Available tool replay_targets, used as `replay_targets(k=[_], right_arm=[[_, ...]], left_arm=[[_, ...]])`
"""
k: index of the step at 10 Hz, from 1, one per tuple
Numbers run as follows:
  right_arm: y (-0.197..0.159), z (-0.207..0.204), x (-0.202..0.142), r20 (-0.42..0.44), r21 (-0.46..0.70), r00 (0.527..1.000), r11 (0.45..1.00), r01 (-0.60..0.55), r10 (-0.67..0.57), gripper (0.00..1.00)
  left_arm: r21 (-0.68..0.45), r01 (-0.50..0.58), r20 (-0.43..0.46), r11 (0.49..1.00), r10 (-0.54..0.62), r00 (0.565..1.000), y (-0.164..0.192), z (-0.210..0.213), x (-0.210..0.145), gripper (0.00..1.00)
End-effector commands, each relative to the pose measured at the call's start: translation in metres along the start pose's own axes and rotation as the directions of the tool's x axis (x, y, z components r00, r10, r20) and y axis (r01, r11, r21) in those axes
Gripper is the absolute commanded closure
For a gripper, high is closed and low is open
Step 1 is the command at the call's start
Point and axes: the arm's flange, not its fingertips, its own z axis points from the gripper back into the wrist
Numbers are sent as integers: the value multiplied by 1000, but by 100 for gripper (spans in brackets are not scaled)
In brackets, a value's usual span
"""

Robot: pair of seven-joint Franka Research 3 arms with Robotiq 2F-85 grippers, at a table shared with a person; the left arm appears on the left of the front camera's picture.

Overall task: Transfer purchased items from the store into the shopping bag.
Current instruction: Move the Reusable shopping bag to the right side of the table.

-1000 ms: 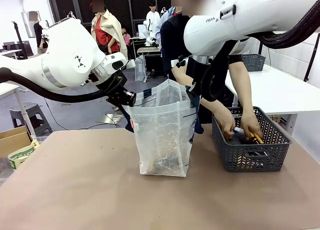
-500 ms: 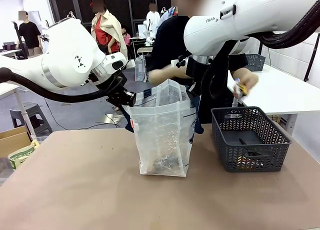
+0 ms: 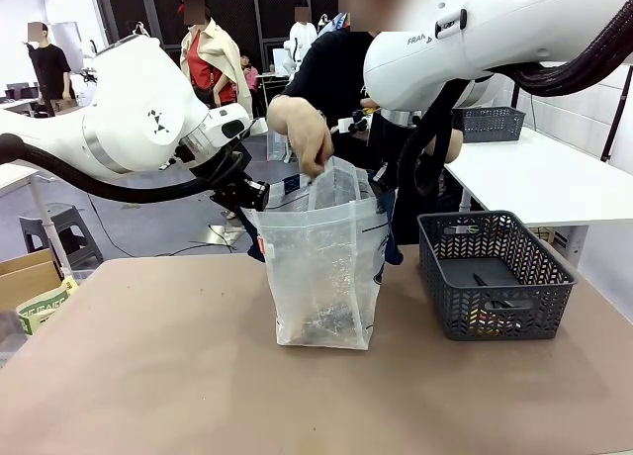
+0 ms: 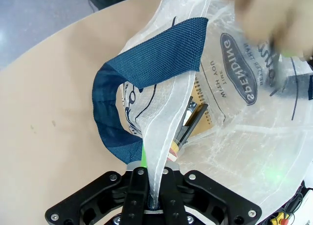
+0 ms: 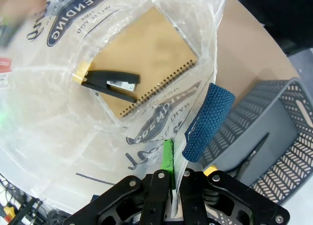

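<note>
The translucent shopping bag point(image 3: 321, 267) stands upright mid-table, held open from both sides. My left gripper point(image 3: 255, 196) is shut on its left rim, and in the left wrist view my left gripper point(image 4: 155, 178) pinches the plastic just below a navy handle point(image 4: 146, 68). My right gripper point(image 5: 173, 178) is shut on the opposite rim beside the other navy handle point(image 5: 208, 120). Inside the bag lie a brown spiral notebook point(image 5: 146, 54) and a black stapler point(image 5: 110, 82). The person's hand point(image 3: 309, 143) reaches into the bag's mouth, blurred in both wrist views.
A dark grey lattice basket point(image 3: 495, 277) sits to the right of the bag with a dark tool point(image 5: 254, 151) inside it. A white table point(image 3: 534, 178) stands behind it. At the far left a cardboard box point(image 3: 25, 277) is beside the table.
The person's hands rose out of the basket and one swung left to the bag's mouth. Both grippers kept their hold on the rim without moving.
</note>
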Motion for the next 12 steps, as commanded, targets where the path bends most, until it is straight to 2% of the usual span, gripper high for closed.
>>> replay_targets(k=[1,12], right_arm=[[-1,1,1,-3,-3,1000,1000,4,-4,100],[-1,1,1,-3,-3,1000,1000,4,-4,100]], left_arm=[[14,-10,1,1000,10,1000,0,0,0,100],[14,-10,1,1000,10,1000,0,0,0,100]])
